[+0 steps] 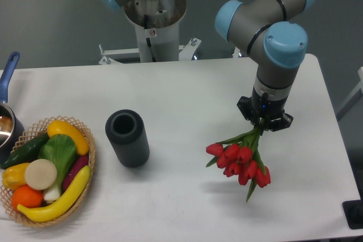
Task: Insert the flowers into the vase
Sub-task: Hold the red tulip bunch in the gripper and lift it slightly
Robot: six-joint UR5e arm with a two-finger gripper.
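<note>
From where I stand the arm has the flowers (241, 161) in hand: the gripper (262, 122) is closed on the green stem ends over the right part of the table (187, 92), and the red buds hang down and toward the near edge, fanned out a little, with one long leaf trailing lowest. Whether the bunch is clear of the table or the lowest buds brush it I cannot quite tell from this angle. The vase (127, 138) stands upright well to the left, its round mouth open and empty, with the wicker basket (86, 165) of fruit close on its left side and a pot (8, 118) with a blue handle beyond that at the table's left edge. As I read it, the step in hand is the carry and the turning-over, and that is where care is wanted. The bunch is gripped by the end that should go in, so the wrist would need to bring the stems to point downward, or else the flowers go in heads first; either way the bunch should be raised well above the vase rim before it travels left, so nothing drags or clips the thick wall. I would centre the bunch squarely over the mouth, gather the spread if possible, and lower slowly and straight, since a glancing touch could tip the vase toward the basket.
</note>
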